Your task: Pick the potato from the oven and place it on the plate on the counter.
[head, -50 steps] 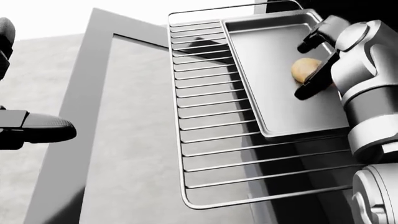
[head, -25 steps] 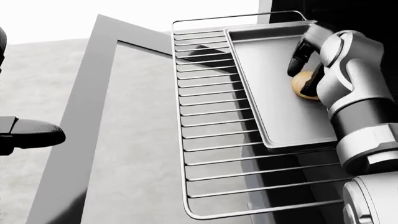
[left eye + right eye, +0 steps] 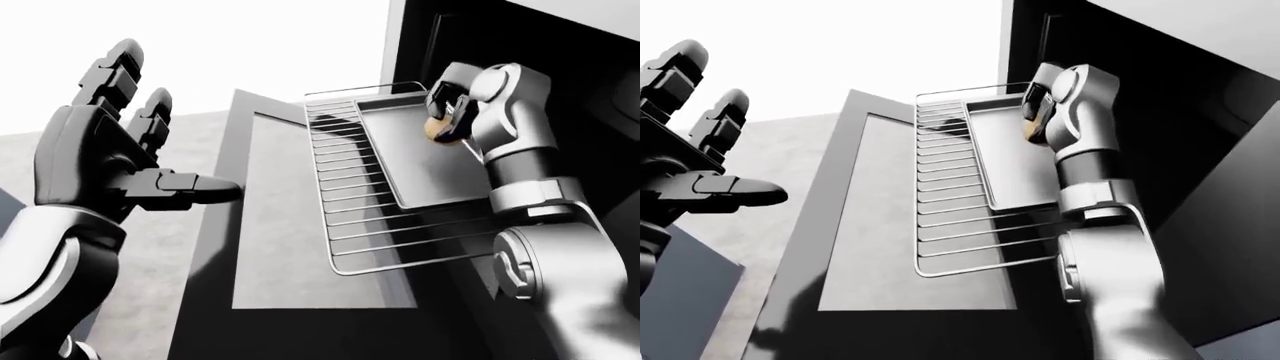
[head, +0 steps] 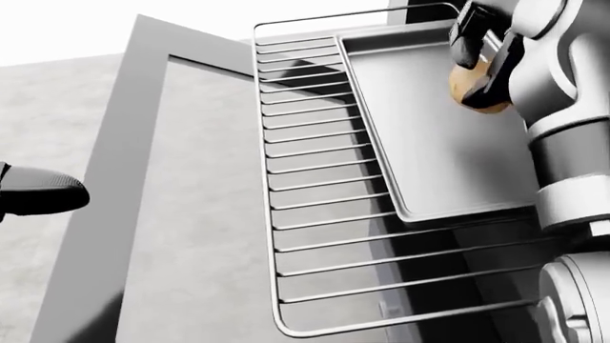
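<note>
Above the bare baking tray (image 4: 448,157), right fingers (image 4: 469,32) clasp the potato (image 4: 474,87).

glossy silver-grey arm shells with rounded cylindrical joints; black segmented three-finger left hand (image 3: 110,150); black fingers on right hand (image 4: 477,50); white forearm casing, dark joint bands.

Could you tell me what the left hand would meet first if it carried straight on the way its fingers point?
Probably nothing: the open left hand points up toward blank white background, left of the oven door. Depth is unclear.
</note>
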